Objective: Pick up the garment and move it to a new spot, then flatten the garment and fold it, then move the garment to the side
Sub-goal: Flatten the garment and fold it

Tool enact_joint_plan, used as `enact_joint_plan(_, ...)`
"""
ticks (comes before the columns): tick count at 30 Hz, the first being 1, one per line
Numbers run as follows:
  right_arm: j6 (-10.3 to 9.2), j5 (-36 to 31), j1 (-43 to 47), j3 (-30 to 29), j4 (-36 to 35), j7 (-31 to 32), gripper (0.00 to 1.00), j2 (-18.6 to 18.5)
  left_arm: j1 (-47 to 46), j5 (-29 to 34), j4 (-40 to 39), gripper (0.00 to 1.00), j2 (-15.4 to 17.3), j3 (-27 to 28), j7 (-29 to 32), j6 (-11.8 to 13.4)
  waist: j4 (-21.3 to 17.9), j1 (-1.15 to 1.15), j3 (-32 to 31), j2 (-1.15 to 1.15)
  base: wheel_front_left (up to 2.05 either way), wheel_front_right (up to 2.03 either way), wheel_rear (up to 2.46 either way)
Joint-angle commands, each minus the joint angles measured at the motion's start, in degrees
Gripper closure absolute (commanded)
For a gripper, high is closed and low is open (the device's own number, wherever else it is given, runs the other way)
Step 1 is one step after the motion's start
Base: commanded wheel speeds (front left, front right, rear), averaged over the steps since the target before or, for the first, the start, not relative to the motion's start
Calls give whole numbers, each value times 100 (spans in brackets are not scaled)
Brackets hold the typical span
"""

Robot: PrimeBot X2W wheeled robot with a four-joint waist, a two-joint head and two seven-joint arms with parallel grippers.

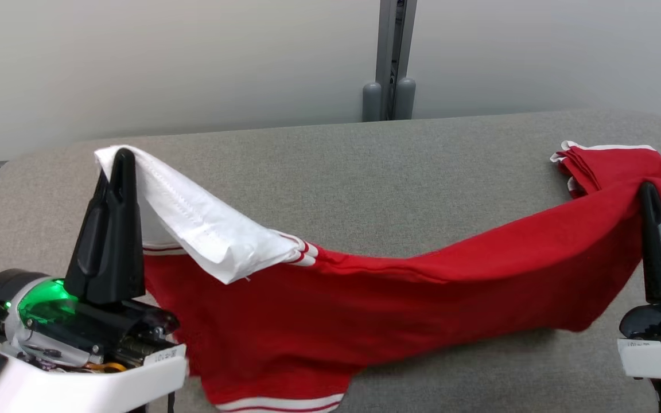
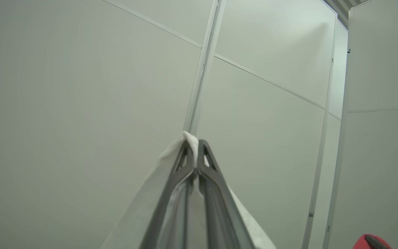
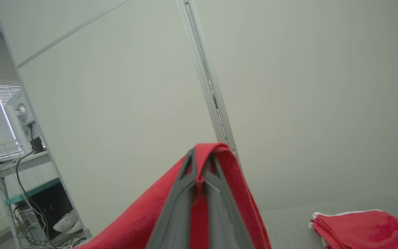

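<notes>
A red garment [image 1: 365,304] with white stripes and a white sleeve hangs stretched between my two grippers above the grey table [image 1: 330,172]. At the left, my left gripper [image 1: 121,155] is shut on the white sleeve [image 1: 204,223], whose cloth drapes over its fingertips [image 2: 195,147]. At the right, my right gripper [image 1: 649,192] is shut on the red cloth; red fabric [image 3: 216,152] wraps over its tips. The garment sags in the middle, and its striped lower hem [image 1: 279,403] hangs near the front edge.
A stack of folded red garments [image 1: 611,163] with white trim lies at the table's far right, also in the right wrist view [image 3: 361,228]. Pale wall panels and a grey post [image 1: 391,57] stand behind the table. A desk with cables [image 3: 22,180] stands off to one side.
</notes>
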Motion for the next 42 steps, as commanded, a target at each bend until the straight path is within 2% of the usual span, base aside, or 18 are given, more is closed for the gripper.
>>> enact_joint_plan(1, 3, -37, 48, -40, -88, 54, 100, -1, -144, 38, -54, 100, 74, 45, 87, 26, -25, 0, 98, 0, 0, 0, 0)
enact_joint_plan(8, 3, 24, -525, 93, 69, 237, 100, 43, -1030, -87, 317, 100, 278, 57, 493, -100, -46, 0, 731, 0, 0, 0, 0)
enact_joint_plan(11, 3, 55, -1244, 169, 371, 333, 100, -15, -1804, -100, 777, 100, 410, 85, 704, -182, -54, 0, 1131, 0, 0, 0, 0)
enact_joint_plan(14, 3, 4, -2311, 226, 843, 389, 100, -75, -2965, 29, 1484, 100, 622, 149, 980, -237, -70, 0, 1552, 0, 0, 0, 0)
enact_joint_plan(15, 3, -38, -3179, 284, 1269, 396, 100, -63, -3873, 223, 2018, 100, 818, 183, 1105, -261, -130, 0, 1842, 0, 0, 0, 0)
enact_joint_plan(16, 3, -69, -3630, 297, 1497, 372, 100, -55, -4314, 318, 2309, 100, 891, 155, 1169, -292, -148, 0, 1982, 0, 0, 0, 0)
enact_joint_plan(21, 2, -277, -5886, 290, 2966, 85, 100, 38, -6551, 828, 3856, 100, 1067, 99, 1008, -265, -215, 0, 2446, 0, 0, 0, 0)
enact_joint_plan(22, 2, -277, -5886, 290, 2966, 85, 100, 38, -6551, 828, 3856, 100, 1067, 99, 1008, -265, -215, 0, 2446, 0, 0, 0, 0)
enact_joint_plan(26, 3, -641, -7318, 37, 4348, -204, 100, 116, -7797, 1246, 4998, 100, 1031, -65, 582, -177, -173, 0, 2543, 0, 0, 0, 0)
enact_joint_plan(29, 3, -1051, -8048, -38, 5269, -436, 100, 146, -8444, 1476, 5673, 100, 957, -225, 208, -181, -105, 0, 2676, 0, 0, 0, 0)
enact_joint_plan(34, 2, -1427, -8653, -115, 6422, -828, 100, 165, -8770, 1382, 6562, 100, 628, -267, -303, -184, 105, 0, 3095, 0, 0, 0, 0)
enact_joint_plan(38, 3, -1418, -8543, -73, 7131, -1112, 100, 171, -8410, 1155, 7057, 100, 436, -222, -701, -329, 259, 0, 3402, 0, 0, 0, 0)
enact_joint_plan(42, 3, -1286, -8257, 187, 7596, -1306, 100, 166, -7800, 967, 7183, 100, 307, -185, -987, -569, 329, 0, 3538, 0, 0, 0, 0)
